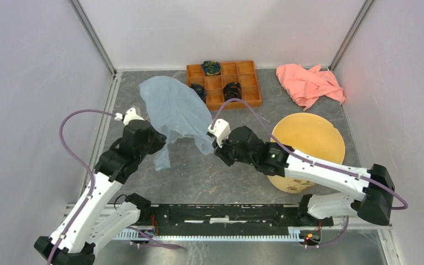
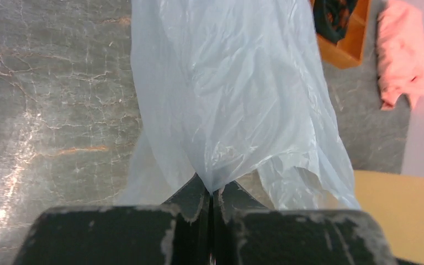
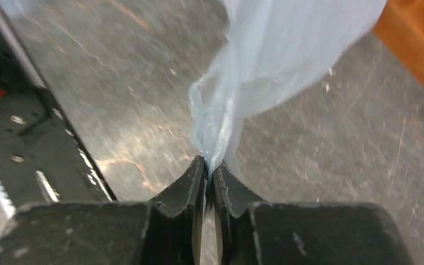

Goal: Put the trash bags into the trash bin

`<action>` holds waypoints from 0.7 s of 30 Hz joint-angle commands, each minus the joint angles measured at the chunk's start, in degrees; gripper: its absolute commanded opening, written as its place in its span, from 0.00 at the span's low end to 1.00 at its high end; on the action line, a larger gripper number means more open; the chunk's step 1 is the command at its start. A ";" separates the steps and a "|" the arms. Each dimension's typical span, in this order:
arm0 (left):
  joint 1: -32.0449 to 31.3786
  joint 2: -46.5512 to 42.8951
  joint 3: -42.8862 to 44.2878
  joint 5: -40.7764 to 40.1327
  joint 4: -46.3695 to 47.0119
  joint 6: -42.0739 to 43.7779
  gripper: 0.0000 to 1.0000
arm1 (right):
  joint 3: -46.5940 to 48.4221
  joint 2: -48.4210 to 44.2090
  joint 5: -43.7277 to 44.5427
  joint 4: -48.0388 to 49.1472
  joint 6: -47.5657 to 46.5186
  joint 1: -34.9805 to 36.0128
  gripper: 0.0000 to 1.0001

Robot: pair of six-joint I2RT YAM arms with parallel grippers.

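The trash bag [image 1: 176, 107], thin pale blue-grey plastic, hangs spread between my two grippers above the table's middle. My left gripper [image 1: 163, 138] is shut on its lower left edge; the left wrist view shows the film [image 2: 232, 94] gathered to a point between the closed tips of that gripper [image 2: 212, 190]. My right gripper [image 1: 212, 142] pinches the bag's lower right corner, and in the right wrist view a twisted strand of the bag [image 3: 276, 55] runs down between its nearly touching tips [image 3: 208, 165]. The trash bin [image 1: 309, 138], a round pale yellow bucket, stands right of the bag, under my right arm.
An orange-brown compartmented tray [image 1: 223, 83] with dark items sits at the back, just behind the bag. A salmon-pink cloth [image 1: 309, 83] lies at the back right. The enclosure walls stand close on both sides.
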 commanded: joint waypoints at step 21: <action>0.02 10.10 -0.41 18.42 -6.65 18.34 0.02 | 0.06 13.94 24.23 0.56 -1.01 1.22 0.98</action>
